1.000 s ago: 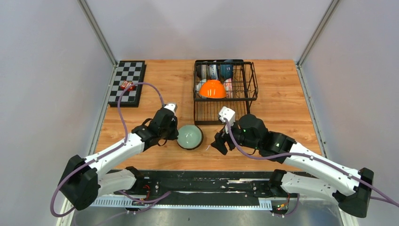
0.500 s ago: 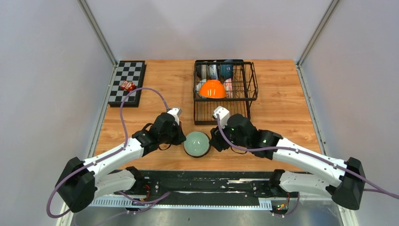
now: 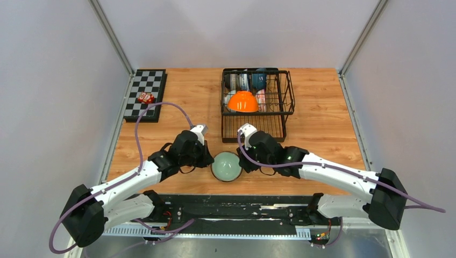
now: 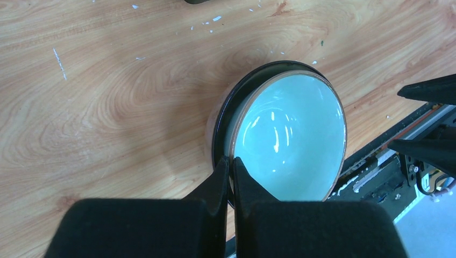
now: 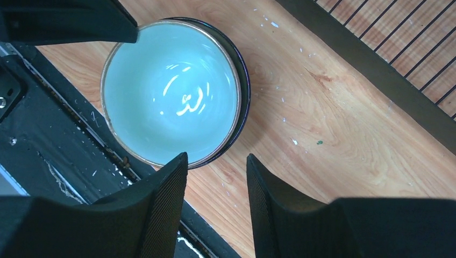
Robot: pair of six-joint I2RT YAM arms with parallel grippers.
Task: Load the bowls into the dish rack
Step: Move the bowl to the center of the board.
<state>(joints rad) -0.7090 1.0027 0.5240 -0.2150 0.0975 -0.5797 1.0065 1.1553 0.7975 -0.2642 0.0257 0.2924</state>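
Where the wooden tabletop (image 3: 322,118) meets its near edge, the pale green bowl (image 4: 290,140) is held up off the wood by the left gripper, its dark outer wall showing round a glossy inside, right between the two arms and well short of the dish rack (image 3: 253,130). On its left side the left gripper (image 4: 231,171) has its jaws pinched together on the rim, one finger inside the bowl and the other against the dark outside wall. On the opposite side the right gripper (image 5: 215,164) hangs just over the rim with its jaws parted to a moderate gap. One finger tip overlaps the rim's edge, the other stands over bare wood outside the bowl, and neither is seen pressing on it. Farther back, the dish rack stands on the far half of the tabletop, with an orange bowl (image 3: 242,101) turned upside down in it and several more bowls (image 3: 245,81) standing on edge in the slots behind that one. Off at the far left corner lies a black-and-white checkerboard (image 3: 145,86), a small red thing (image 3: 144,98) resting on it
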